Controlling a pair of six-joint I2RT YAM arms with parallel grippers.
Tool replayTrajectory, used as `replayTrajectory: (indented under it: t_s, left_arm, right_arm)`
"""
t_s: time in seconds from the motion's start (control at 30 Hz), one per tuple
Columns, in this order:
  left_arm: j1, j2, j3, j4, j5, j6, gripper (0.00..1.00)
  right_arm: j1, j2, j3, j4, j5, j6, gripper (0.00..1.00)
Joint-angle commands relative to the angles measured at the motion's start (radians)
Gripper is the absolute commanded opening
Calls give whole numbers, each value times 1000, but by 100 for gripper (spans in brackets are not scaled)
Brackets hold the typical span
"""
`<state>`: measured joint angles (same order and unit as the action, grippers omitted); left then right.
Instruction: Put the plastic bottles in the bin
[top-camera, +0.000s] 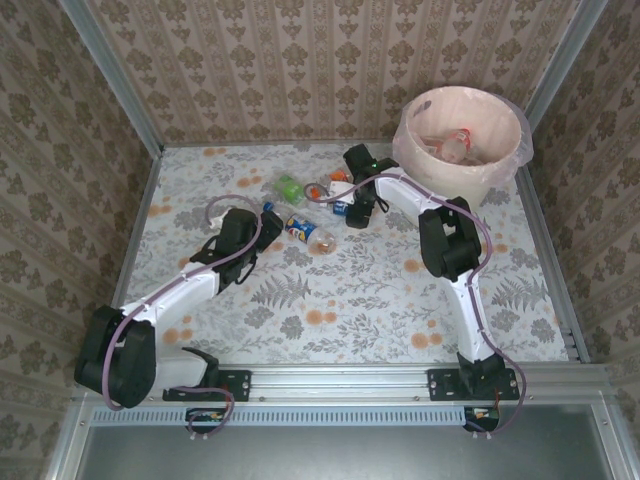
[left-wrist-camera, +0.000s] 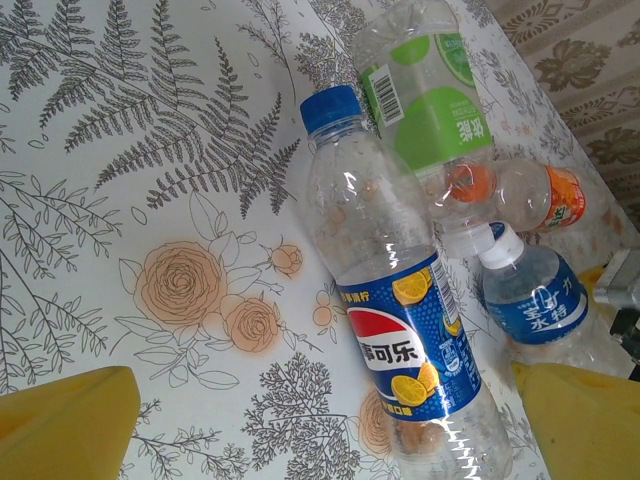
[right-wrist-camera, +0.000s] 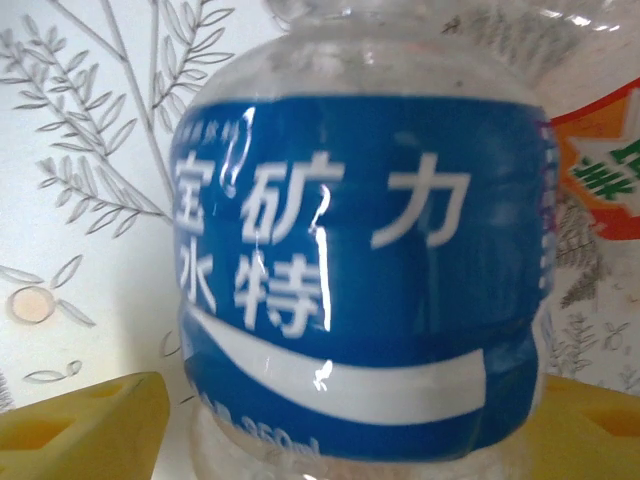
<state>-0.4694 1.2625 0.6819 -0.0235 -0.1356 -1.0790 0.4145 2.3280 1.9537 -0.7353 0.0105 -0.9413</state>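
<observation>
Several plastic bottles lie mid-table. A Pepsi bottle (left-wrist-camera: 400, 330) (top-camera: 298, 228) with a blue cap lies partly between the yellow fingers (left-wrist-camera: 60, 420) of my left gripper (left-wrist-camera: 320, 440) (top-camera: 262, 225), which is open and touches nothing. Beyond it lie a green-labelled bottle (left-wrist-camera: 420, 90), an orange one (left-wrist-camera: 520, 190) and a blue-labelled, white-capped bottle (left-wrist-camera: 530, 300) (right-wrist-camera: 360, 260). My right gripper (right-wrist-camera: 335, 440) (top-camera: 357, 208) straddles that blue-labelled bottle, with a thin gap at its left finger (right-wrist-camera: 80, 430). The bin (top-camera: 500, 165) stands at the back right with bottles inside.
Wallpapered walls close the table at the back and sides. A metal rail (top-camera: 340, 380) runs along the near edge. The flowered tablecloth (top-camera: 350, 300) is bare in front of the bottles.
</observation>
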Motion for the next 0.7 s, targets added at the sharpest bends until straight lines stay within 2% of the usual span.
replayTrajectory:
  t_s: [0.0, 0.03, 0.1, 0.27, 0.4, 0.67]
  left_arm:
    - [7, -14, -7, -18, -4, -13, 100]
    - [6, -12, -8, -18, -3, -13, 100]
    - [7, -9, -8, -15, -1, -15, 100]
    - [6, 0, -6, -9, 5, -16, 100]
    - [6, 9, -2, -3, 13, -16, 100]
    - [7, 20, 11, 0, 22, -4, 100]
  right_arm:
    - [7, -15, -4, -43, -41, 30, 81]
    - [8, -15, -9, -30, -35, 43, 79]
    - [10, -22, -29, 19, -23, 67, 67]
    - [20, -34, -46, 60, -27, 67, 64]
    - [23, -57, -59, 48, -41, 64, 52]
    - [10, -328, -241, 145, -176, 133, 50]
